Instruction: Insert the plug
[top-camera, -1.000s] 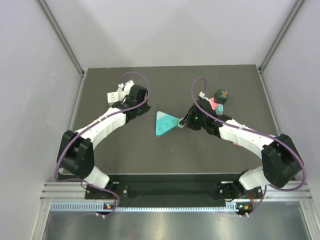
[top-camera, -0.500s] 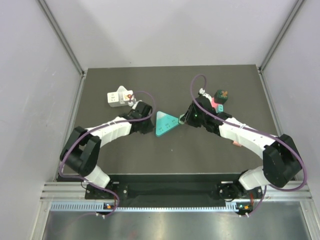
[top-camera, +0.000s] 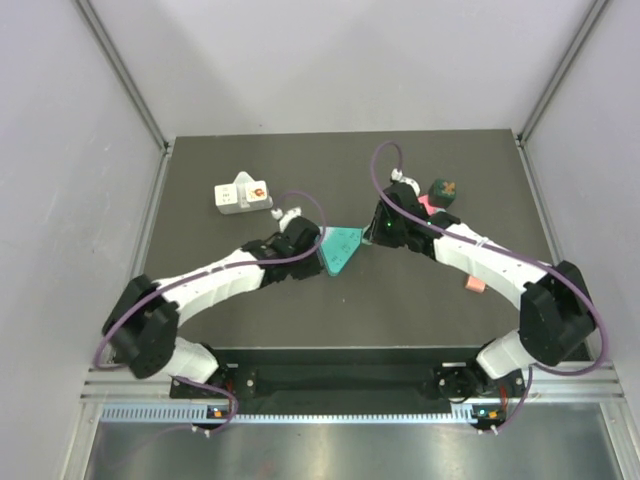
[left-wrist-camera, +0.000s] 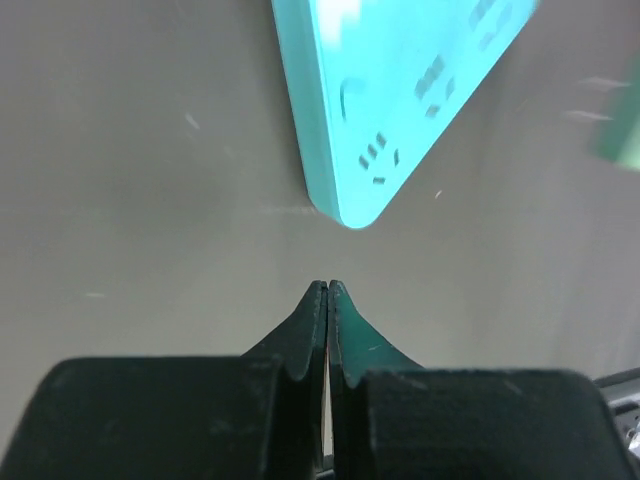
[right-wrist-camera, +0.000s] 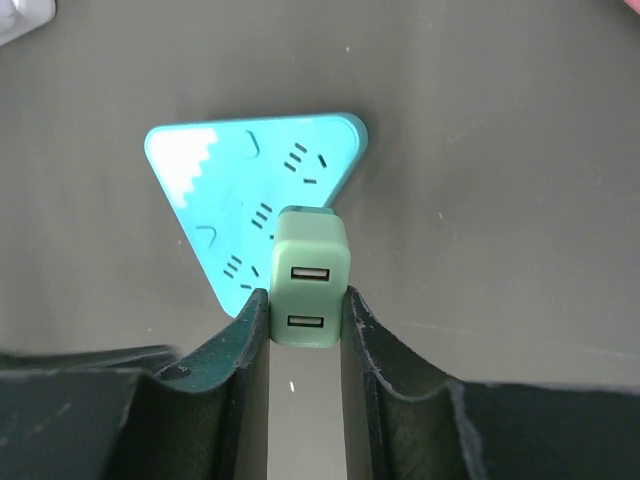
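Note:
A teal triangular socket block (top-camera: 341, 247) lies flat mid-table; it also shows in the left wrist view (left-wrist-camera: 400, 90) and the right wrist view (right-wrist-camera: 250, 200). My right gripper (right-wrist-camera: 305, 305) is shut on a pale green USB plug (right-wrist-camera: 311, 290) and holds it over the block's socket face. In the top view the right gripper (top-camera: 378, 232) sits at the block's right corner. My left gripper (left-wrist-camera: 328, 290) is shut and empty, its tips just short of one rounded corner of the block. In the top view the left gripper (top-camera: 318, 248) is at the block's left edge.
A white power strip (top-camera: 242, 195) lies at the back left. A dark green cube (top-camera: 441, 191) and a pink block (top-camera: 425, 204) sit behind the right arm. A small pink piece (top-camera: 476, 284) lies at the right. Purple cables loop off both wrists.
My left arm has swung from the white power strip down and right to the teal block's left edge. My right gripper has moved slightly up-left with the plug, over the block.

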